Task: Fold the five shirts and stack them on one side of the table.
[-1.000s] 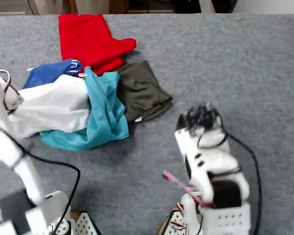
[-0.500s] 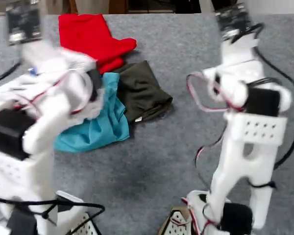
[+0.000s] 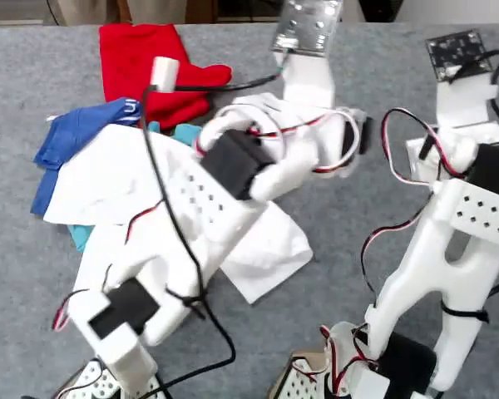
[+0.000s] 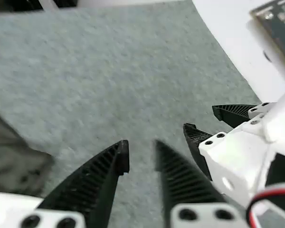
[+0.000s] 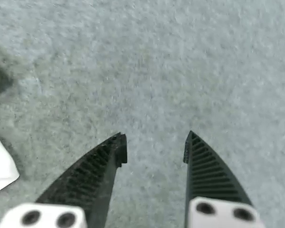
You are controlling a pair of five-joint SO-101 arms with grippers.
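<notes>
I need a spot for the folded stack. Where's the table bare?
Bare: the table at its near left corner beside the white shirt, and the near strip between the left arm and right arm. Crowded: the far left, where the red shirt, blue shirt and white shirt bunch.

I see soft, even overhead light across the grey worktop (image 3: 382, 91). Shadows are faint, tucked close under the left arm (image 3: 191, 208), whose white shell reads bright without harsh glare.

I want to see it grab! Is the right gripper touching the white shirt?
Apart. The right wrist view shows gray table between the right gripper and the white shirt.
</notes>
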